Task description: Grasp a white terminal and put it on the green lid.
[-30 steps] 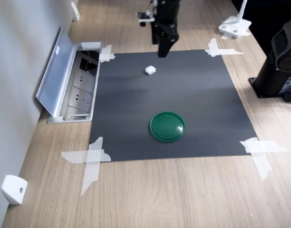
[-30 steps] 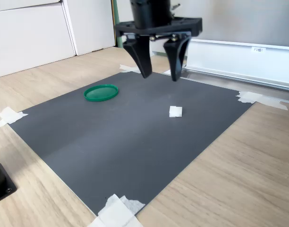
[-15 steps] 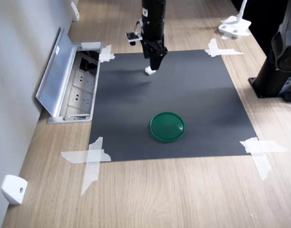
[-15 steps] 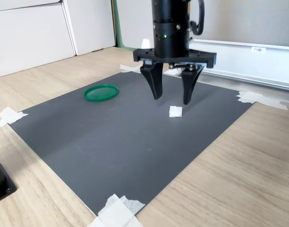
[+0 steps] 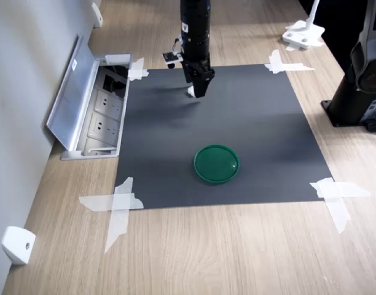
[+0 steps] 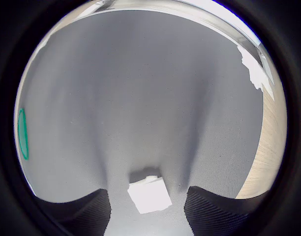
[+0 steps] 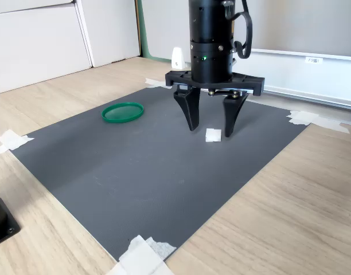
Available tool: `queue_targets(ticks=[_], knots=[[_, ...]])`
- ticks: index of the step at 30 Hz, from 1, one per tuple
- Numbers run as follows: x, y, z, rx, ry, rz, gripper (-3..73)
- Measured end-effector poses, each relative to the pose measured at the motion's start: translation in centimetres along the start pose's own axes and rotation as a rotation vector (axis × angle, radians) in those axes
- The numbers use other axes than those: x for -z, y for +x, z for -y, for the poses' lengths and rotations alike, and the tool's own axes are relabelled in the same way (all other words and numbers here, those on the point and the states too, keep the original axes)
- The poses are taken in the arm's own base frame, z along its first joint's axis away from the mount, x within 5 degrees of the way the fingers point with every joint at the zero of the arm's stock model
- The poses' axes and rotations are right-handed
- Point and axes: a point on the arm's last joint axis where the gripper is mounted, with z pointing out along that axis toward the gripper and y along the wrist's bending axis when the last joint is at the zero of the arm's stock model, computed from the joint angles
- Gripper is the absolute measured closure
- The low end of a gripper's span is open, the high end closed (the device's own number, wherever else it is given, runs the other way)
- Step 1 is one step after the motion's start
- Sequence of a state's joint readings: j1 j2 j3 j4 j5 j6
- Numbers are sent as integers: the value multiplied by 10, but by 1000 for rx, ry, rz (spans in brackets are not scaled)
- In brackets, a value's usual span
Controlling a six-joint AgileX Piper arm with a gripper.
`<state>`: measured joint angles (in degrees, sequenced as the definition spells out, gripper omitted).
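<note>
The white terminal (image 7: 213,135) is a tiny white block lying on the dark grey mat (image 7: 135,172). My gripper (image 7: 210,129) hangs straight down over it, open, with one black finger on each side and the tips just above the mat. In the wrist view the terminal (image 6: 149,195) sits between the two fingers (image 6: 86,216), untouched. In the first exterior view the gripper (image 5: 199,91) hides most of the terminal (image 5: 190,92). The green lid (image 5: 216,163) lies flat on the mat, apart from the gripper, and shows in the second exterior view (image 7: 123,112) and as a sliver at the wrist view's edge (image 6: 23,133).
White tape crosses (image 5: 117,206) hold the mat's corners to the wooden table. An open socket box with a raised metal flap (image 5: 83,104) is at the first exterior view's left. A black arm base (image 5: 360,86) stands at its right, a white wedge (image 5: 17,244) at its lower left.
The gripper has come down from above the mat's far side and moved over the terminal. Its open fingers now stand either side of the block. Terminal and lid have not moved.
</note>
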<state>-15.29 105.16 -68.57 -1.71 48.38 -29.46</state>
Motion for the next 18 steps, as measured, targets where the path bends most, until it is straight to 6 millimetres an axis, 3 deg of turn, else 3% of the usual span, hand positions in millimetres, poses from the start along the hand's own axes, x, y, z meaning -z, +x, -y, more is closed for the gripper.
queue_targets(ticks=[18], knots=[[-4, -1, 2, -40, 3, 6, 57]])
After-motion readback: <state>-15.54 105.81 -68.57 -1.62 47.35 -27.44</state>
